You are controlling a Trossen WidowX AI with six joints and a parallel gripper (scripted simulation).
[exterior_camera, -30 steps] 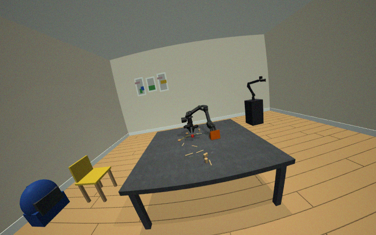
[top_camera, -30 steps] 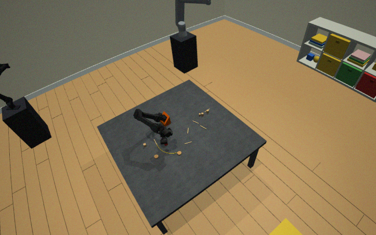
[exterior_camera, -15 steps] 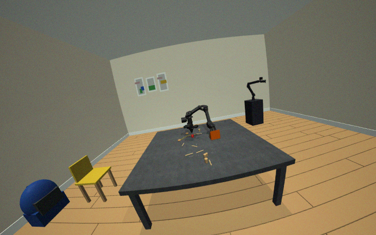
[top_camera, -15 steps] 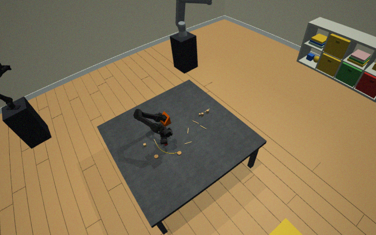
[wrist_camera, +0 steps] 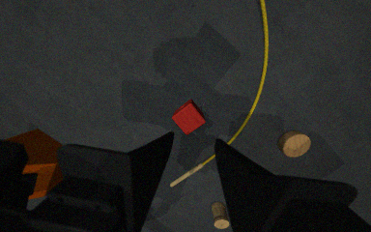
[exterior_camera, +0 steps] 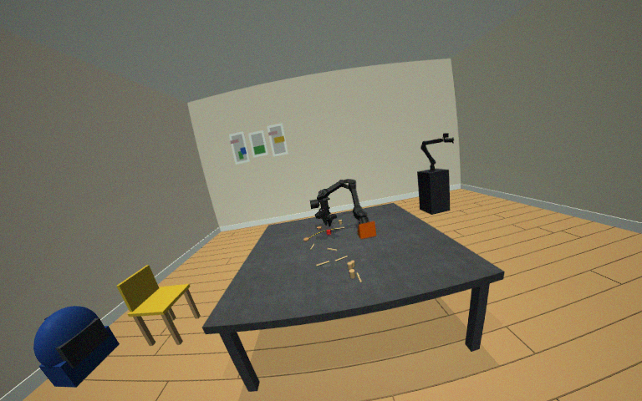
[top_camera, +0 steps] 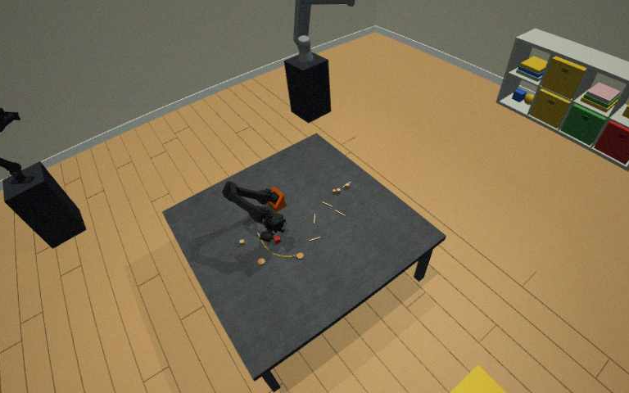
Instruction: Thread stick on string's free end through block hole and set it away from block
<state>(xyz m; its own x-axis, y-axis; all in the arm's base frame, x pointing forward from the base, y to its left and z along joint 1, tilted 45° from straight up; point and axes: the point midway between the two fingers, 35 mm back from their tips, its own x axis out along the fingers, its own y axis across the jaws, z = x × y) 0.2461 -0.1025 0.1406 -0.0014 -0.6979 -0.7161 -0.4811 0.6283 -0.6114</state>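
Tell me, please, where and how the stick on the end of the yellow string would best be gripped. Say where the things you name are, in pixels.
Probably from above, fingers across the bare shaft of the stick (wrist_camera: 183, 177), near the string (wrist_camera: 266, 53) end: it looks thin, straight and low to the table, and this leaves the free tip to lead into a hole.

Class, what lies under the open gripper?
Under the gripper, the wrist view shows the stick and string. The fingers hide some table.
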